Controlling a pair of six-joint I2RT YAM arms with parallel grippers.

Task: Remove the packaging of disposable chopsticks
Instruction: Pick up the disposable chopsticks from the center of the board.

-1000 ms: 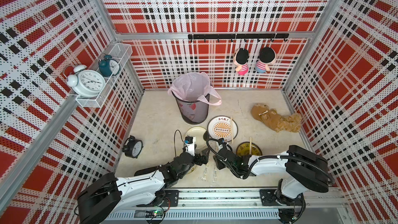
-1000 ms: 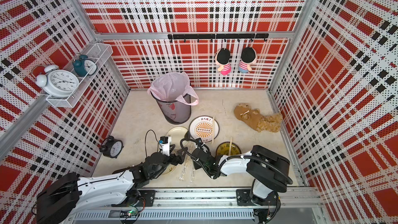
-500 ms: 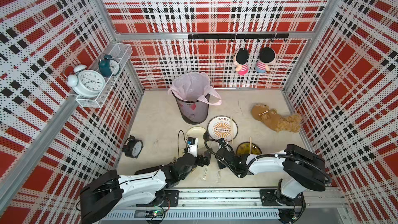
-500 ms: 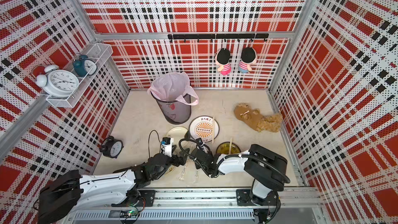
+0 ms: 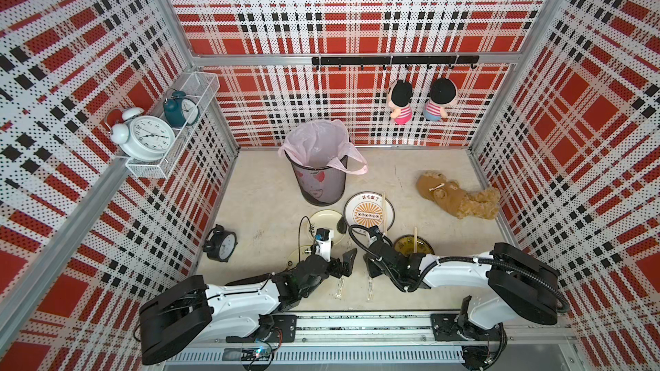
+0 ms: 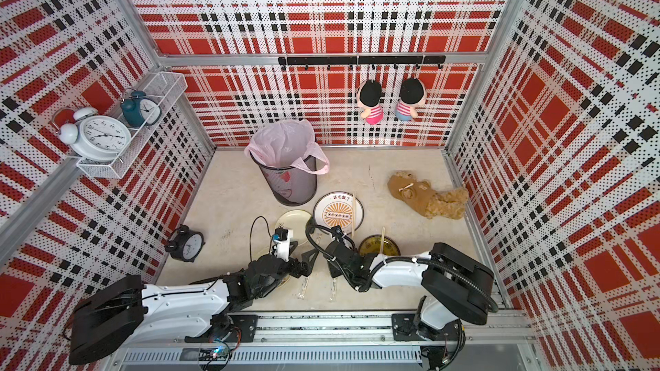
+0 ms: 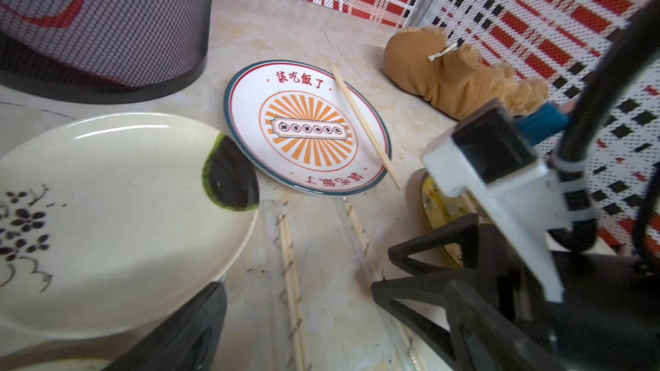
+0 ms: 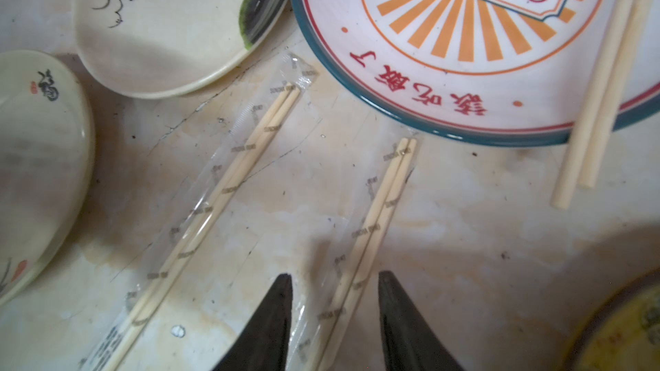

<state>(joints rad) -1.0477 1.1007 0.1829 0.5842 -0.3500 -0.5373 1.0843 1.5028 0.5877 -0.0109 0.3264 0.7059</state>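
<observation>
Two clear sleeves of packaging lie side by side near the table's front edge, each with disposable chopsticks inside: one sleeve (image 5: 341, 285) (image 8: 221, 187) on the left, one sleeve (image 5: 370, 289) (image 8: 375, 223) on the right. My right gripper (image 5: 369, 268) (image 8: 334, 276) stands open low over the right sleeve, a fingertip on either side of its sticks. My left gripper (image 5: 348, 262) is open wide just left of it, above the left sleeve, holding nothing. A bare pair of chopsticks (image 5: 384, 208) rests on the sunburst plate (image 5: 357, 205). Another bare pair (image 5: 415, 244) lies across the dark bowl (image 5: 425, 246).
A mesh bin with a pink liner (image 5: 319, 169) stands behind the plates. A cream plate (image 5: 323, 217) and a smaller dish (image 5: 298, 252) sit left of the sleeves. A black alarm clock (image 5: 221, 248) is at the left wall, a brown plush toy (image 5: 457, 196) at the right.
My left gripper has shifted a little to the right, closer to the right gripper. The right gripper has stayed over the right sleeve and moved slightly to the right.
</observation>
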